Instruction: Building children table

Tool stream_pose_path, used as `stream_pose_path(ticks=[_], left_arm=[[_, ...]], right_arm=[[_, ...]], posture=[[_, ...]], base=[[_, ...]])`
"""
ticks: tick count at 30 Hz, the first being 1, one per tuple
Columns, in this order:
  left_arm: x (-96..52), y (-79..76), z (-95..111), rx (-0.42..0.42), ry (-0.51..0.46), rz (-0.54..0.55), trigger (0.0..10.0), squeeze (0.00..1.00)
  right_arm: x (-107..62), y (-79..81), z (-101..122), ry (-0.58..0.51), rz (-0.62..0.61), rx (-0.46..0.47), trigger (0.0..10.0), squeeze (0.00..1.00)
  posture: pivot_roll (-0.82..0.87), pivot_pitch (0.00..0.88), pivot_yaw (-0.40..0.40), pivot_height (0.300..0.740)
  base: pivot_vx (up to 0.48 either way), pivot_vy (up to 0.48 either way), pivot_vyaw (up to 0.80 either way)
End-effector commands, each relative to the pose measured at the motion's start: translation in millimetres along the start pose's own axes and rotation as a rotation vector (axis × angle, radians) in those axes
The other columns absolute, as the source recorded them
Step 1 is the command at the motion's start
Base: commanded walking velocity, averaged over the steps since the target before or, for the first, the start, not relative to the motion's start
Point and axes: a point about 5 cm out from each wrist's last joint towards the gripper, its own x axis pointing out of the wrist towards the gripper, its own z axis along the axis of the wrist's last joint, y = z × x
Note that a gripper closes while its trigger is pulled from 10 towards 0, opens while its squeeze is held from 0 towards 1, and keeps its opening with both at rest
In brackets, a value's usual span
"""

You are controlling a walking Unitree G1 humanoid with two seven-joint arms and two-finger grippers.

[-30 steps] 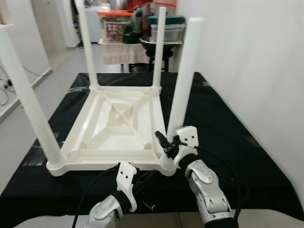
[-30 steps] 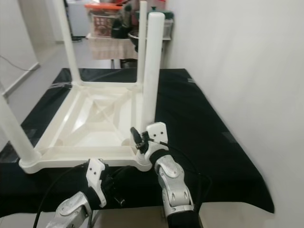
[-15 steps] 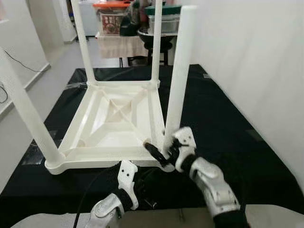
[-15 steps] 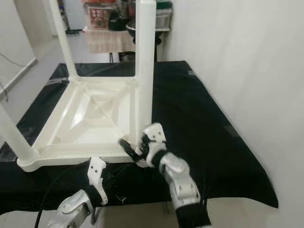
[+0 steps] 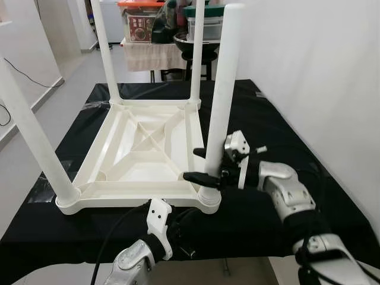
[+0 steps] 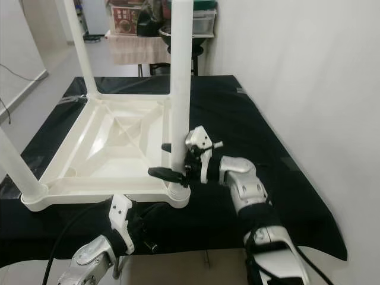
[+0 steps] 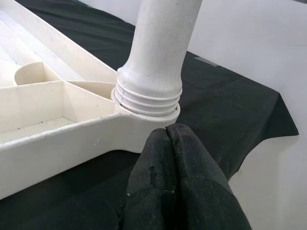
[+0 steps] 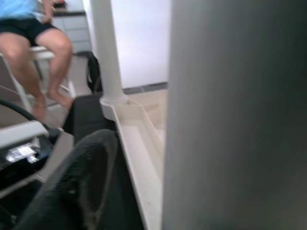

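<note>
While the white plastic children's table [image 5: 145, 151] is lying upside down on the black cloth tabletop [image 5: 279, 136], its four round white legs are sticking up in the air. Going from the left, one white leg [image 5: 32, 136] is standing in the near left corner, and two more are standing at the far corners. Next, the left gripper [image 7: 175, 182] is waiting low at the front edge of the tabletop, just beside the near right corner of the table. Its two black fingers are pressed together and are holding nothing. Further right, the near right white leg [image 5: 221, 95] is sitting upright in its round socket [image 7: 146, 103]. The right gripper [image 5: 200, 166] is reaching in from the right, with its fingers spread on either side of this leg, a short way above the socket. I cannot tell if they are squeezing it yet.

It looks like the last leg is being fixed in place. Next, the right gripper probably needs to close on the leg and twist or push it until it is sitting tight.
</note>
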Motion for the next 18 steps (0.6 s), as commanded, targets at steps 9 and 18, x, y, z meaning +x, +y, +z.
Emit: stream_pose_path(ticks=[9, 18], left_arm=[[-0.8, -0.3, -4, -0.008, 0.019, 0.005, 10.0, 0.0], [-5.2, -0.1, -3, -0.014, 0.02, -0.001, 10.0, 0.0]], right_arm=[[-10.0, -2.0, -12, -0.036, -0.041, 0.023, 0.0, 0.0], [-14.2, -3.9, -49, 0.035, -0.669, 0.055, 0.0, 0.0]], posture=[[0.01, 0.0, -0.047, 0.74], [0.0, 0.0, -0.046, 0.74]], base=[[0.0, 0.0, 0.0], [0.0, 0.0, 0.0]])
